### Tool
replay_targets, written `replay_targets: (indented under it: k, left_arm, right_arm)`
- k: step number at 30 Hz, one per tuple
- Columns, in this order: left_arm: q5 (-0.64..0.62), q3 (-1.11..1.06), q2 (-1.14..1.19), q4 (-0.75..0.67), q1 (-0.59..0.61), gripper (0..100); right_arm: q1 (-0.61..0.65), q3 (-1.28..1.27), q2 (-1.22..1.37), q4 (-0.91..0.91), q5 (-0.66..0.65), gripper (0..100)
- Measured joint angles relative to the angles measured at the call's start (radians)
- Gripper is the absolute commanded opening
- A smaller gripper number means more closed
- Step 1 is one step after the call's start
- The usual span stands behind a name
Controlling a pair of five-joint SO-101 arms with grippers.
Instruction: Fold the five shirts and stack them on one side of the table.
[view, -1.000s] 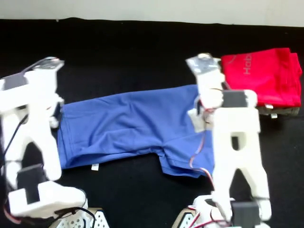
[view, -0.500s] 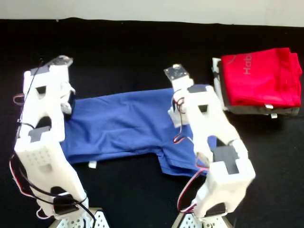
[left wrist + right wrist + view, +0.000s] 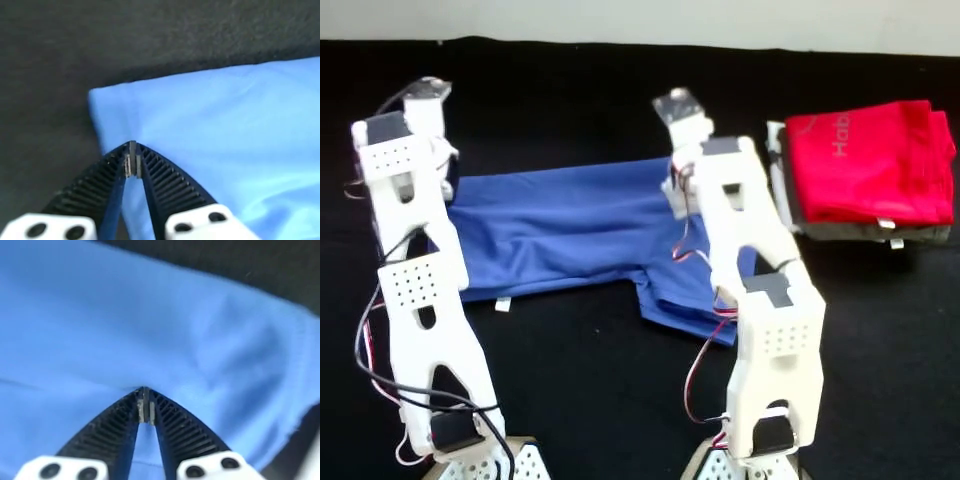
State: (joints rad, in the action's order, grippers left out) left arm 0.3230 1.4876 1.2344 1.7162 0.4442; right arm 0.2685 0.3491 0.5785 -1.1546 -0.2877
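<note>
I have the blue shirt (image 3: 570,230) lying flat across the middle of the tabletop (image 3: 570,90), spread sideways, with one sleeve (image 3: 685,305) pointing toward the near edge. My left hand (image 3: 132,162) is pressed together on the cloth just inside the shirt's corner on the left-edge side. On the left wrist camera I see the fingertips meeting with blue fabric caught between them, and bare black tabletop just past the hem. My right hand (image 3: 145,410) is pinching the same shirt farther along toward the right edge, and a fine crease runs across the cloth to its tips. From above, both hands sit on the shirt's far side, well apart from each other. Toward the far right corner of the tabletop a folded red shirt (image 3: 865,160) rests on darker folded cloth (image 3: 910,235). That stack is close to the blue shirt's right end, though I cannot tell whether they touch.
</note>
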Motion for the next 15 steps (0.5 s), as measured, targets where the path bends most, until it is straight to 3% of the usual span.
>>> replay_targets:
  k: [7,10,15]
  left_arm:
    - [0.0,0.009,-0.064,0.06,0.037,1]
    - [0.0,-0.172,-0.233,0.06,0.048,1]
    - [0.002,-0.684,-0.588,0.049,0.02,1]
  right_arm:
    - [0.044,0.224,0.0,-0.351,0.0,0.5]
    - [0.068,0.296,0.0,-0.471,0.0,0.5]
    - [0.084,0.353,-0.002,-0.586,0.002,0.5]
